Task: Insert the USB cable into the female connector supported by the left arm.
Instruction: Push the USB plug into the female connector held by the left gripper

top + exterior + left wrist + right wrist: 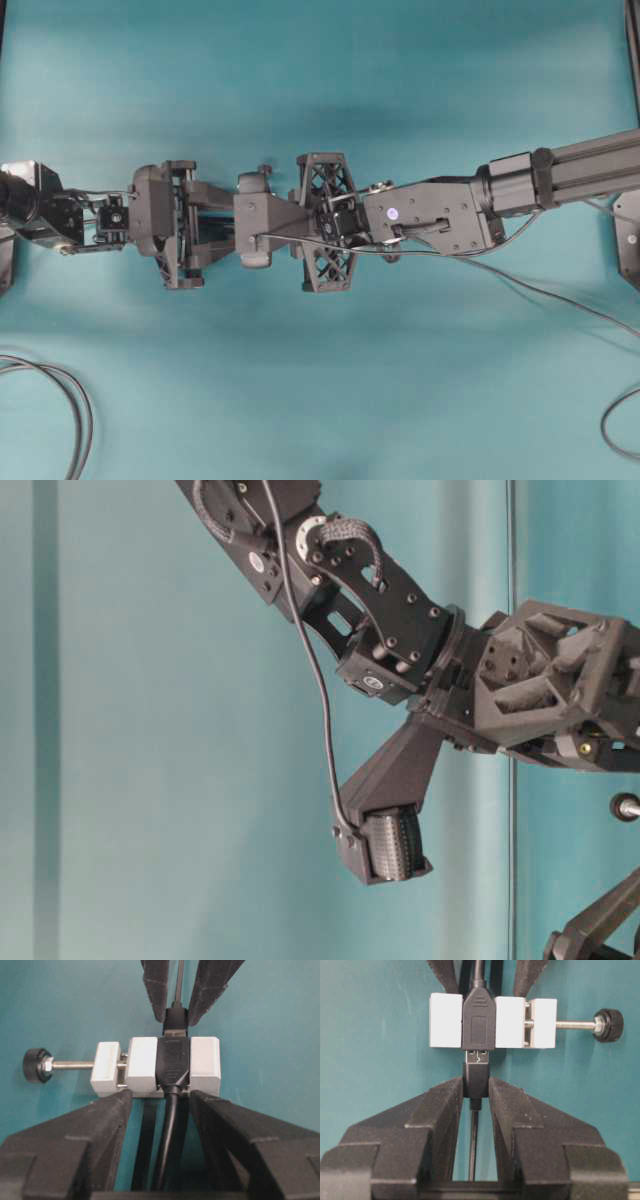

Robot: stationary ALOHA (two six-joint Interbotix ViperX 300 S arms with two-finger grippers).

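Although the plug has reached the socket mouth, insertion is judged incomplete: in the right wrist view a band of bare metal shows between the two bodies. The right hand point(476, 1091) pinches the small dark rectangular plug of the thin dark grey USB cable point(476, 1079) between its ribbed black fingers point(445, 1105), with the cable trailing back between them. Directly ahead of that hand sits the female connector point(479, 1017), a black socket clamped between white rectangular blocks, with a threaded pin ending in a round black knob point(608, 1025) off to one side. The left hand point(161, 1097) stands fairly wide, its long black fingers point(107, 1115) at the clamp's near edge on either side of the socket's cable tail; whether they grip or merely brace it cannot be told. Plug and socket appear aligned on one axis above the teal worktop point(375, 1060). The next move calls for a straight push of the right hand toward the left, without twist, until the metal disappears.
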